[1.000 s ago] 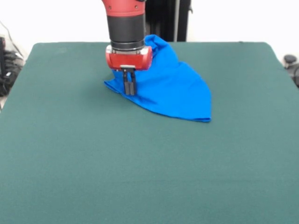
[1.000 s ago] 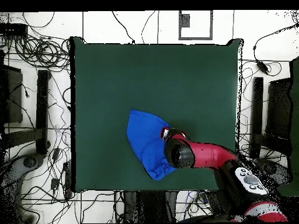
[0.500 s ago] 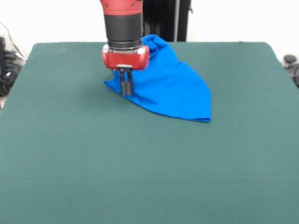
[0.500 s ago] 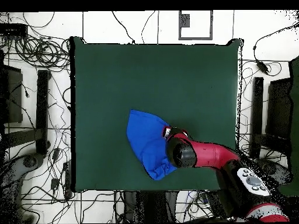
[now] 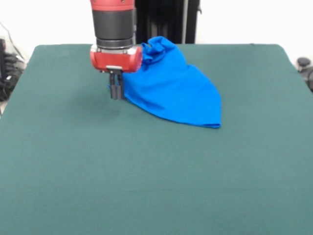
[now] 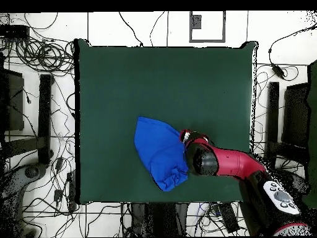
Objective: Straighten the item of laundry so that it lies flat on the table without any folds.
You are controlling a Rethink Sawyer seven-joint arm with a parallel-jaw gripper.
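We log the gripper (image 5: 116,92) shifted off the T-shirt (image 5: 173,90), toward the table's (image 5: 146,176) left edge in the front view; shirt's corner stayed in place.

Bright plain blue T-shirt (image 5: 173,90) on dark green table (image 5: 146,181); red-and-black arm (image 6: 226,162), black gripper (image 5: 116,91).

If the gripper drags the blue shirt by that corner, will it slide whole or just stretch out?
The shirt looks thin and limp, bunched at its far end, so it would probably unfold before sliding. The felt-like table likely adds drag. The gripper appears shut at its edge.
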